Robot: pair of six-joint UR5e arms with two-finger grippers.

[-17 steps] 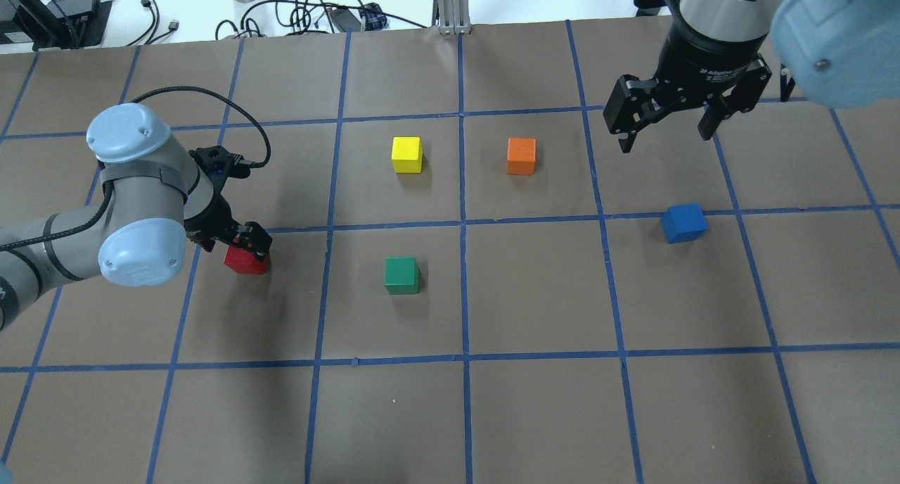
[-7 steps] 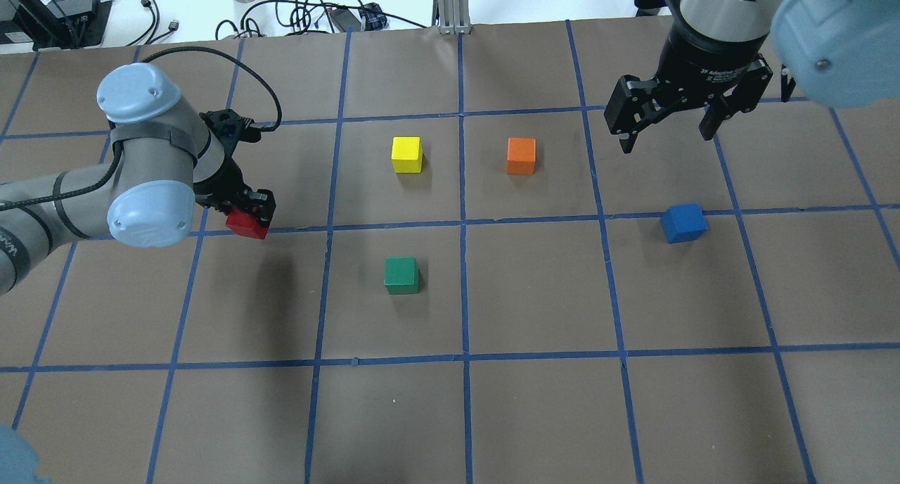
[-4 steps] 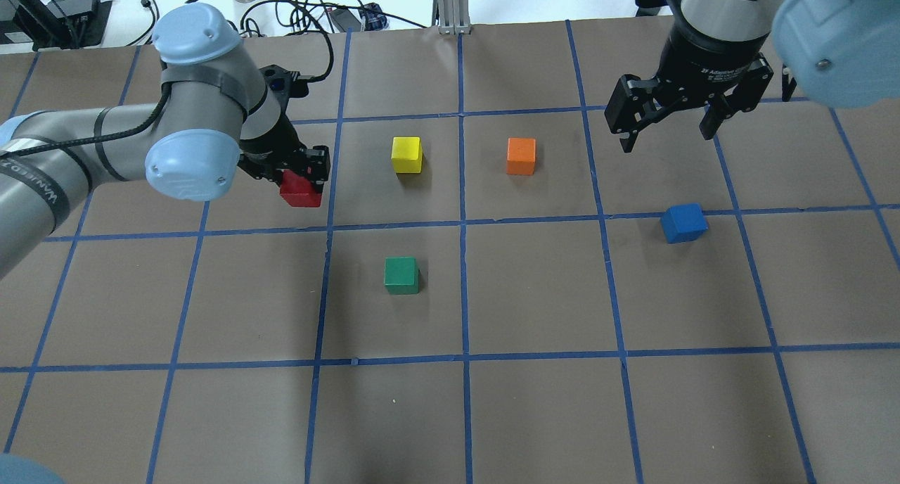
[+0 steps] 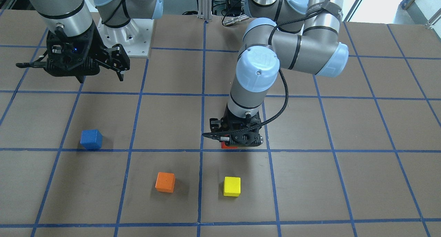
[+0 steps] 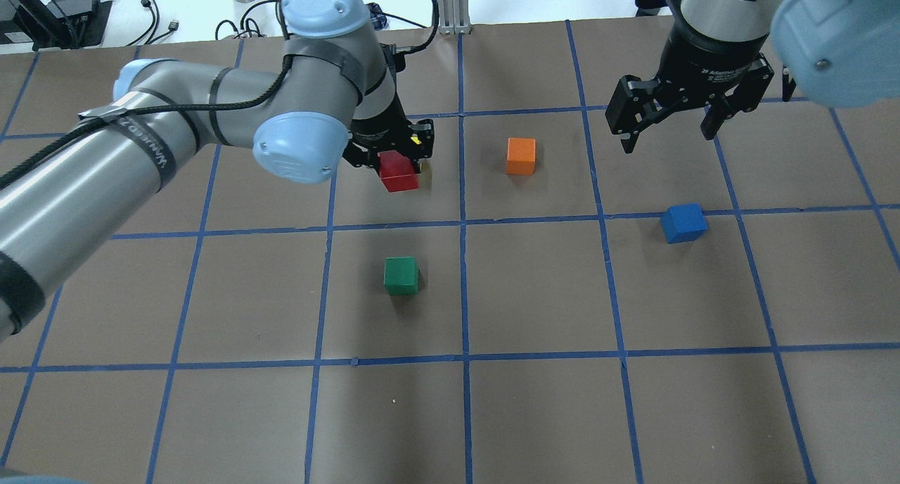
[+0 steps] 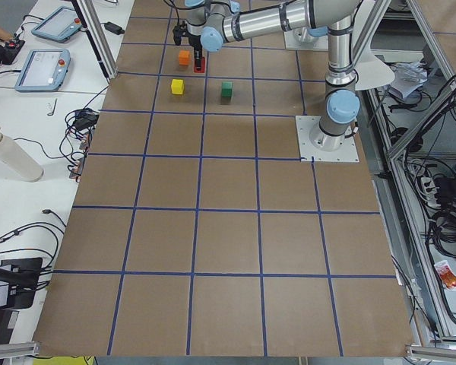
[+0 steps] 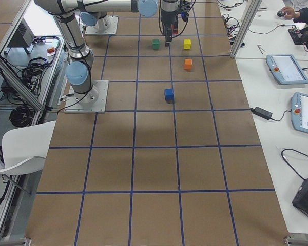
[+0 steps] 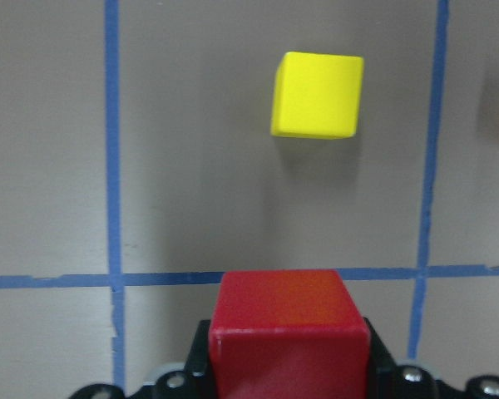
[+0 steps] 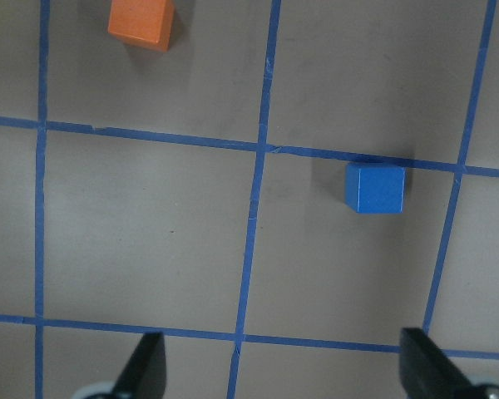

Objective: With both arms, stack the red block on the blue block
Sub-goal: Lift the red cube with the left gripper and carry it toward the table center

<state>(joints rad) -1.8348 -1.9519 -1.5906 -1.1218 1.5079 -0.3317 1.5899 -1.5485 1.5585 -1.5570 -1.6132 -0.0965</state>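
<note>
Front view: I see small matte red cube (image 4: pixel 227 147) only as sliver under black two-finger left gripper (image 4: pixel 237 142); silver-grey left arm (image 4: pixel 256 75) hides small green cube (image 5: pixel 401 275). Overhead: same gripper nearly covers small yellow cube (image 8: pixel 317 95).

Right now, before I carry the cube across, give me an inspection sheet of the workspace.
Surface: brown paper-covered table with a blue tape grid.
Job's things: small matte red cube lifted, held by the left gripper; small matte blue cube alone on the table, nothing on it.
Clutter: matte yellow cube, matte orange cube, matte green cube, all apart on the table.
Grippers: left gripper jaws shut on the red cube; right gripper jaws open, empty, raised.
Cables: black cable looped beside the left wrist; loose cables on the white bench beyond the table.
Surroundings: teach pendants on the side bench; white chair near the right arm's base.
</note>
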